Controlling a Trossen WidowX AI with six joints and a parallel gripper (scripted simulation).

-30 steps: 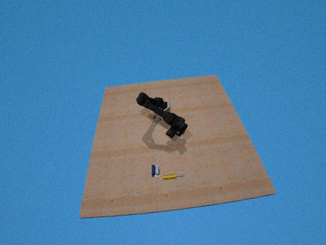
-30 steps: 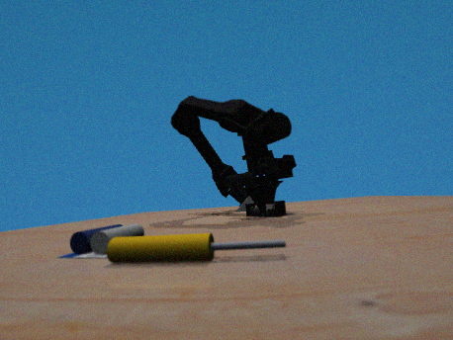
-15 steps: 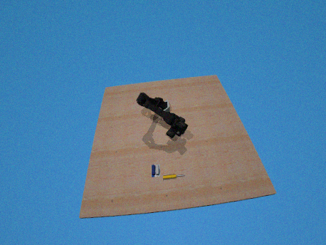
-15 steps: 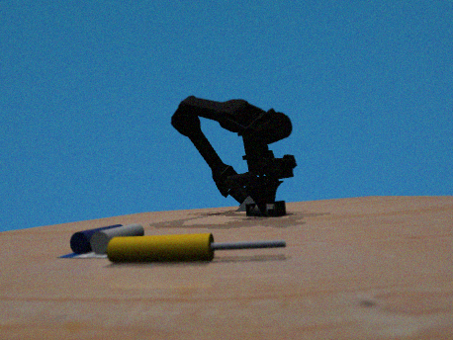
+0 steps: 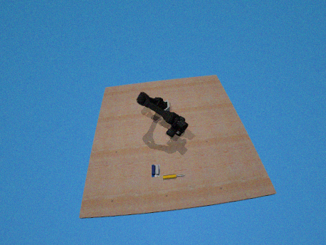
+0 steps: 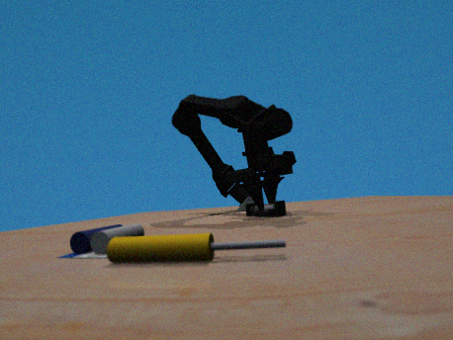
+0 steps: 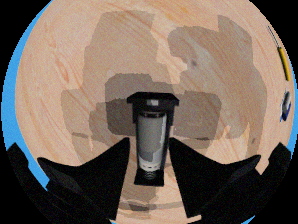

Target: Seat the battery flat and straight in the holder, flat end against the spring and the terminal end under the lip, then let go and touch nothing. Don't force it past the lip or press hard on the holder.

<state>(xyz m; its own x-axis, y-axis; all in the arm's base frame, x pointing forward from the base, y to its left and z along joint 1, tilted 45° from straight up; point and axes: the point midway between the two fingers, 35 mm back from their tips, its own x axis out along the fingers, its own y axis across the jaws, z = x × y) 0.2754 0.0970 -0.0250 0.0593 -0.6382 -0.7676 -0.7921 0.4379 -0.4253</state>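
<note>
battery (image 7: 151, 140) in holder (image 7: 153, 99) (image 6: 280, 209), screwdriver (image 5: 169, 176) (image 6: 160, 247) (image 7: 284, 64) well apart

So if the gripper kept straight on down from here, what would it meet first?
Probably the battery or holder, right below the gripper; the depth between is unclear.

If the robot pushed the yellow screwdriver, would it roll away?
The screwdriver would probably roll sideways, because its handle is round. The thin metal shaft looks straight and stiff, so it likely wouldn't bend. The thick handle end is probably heavier.
</note>
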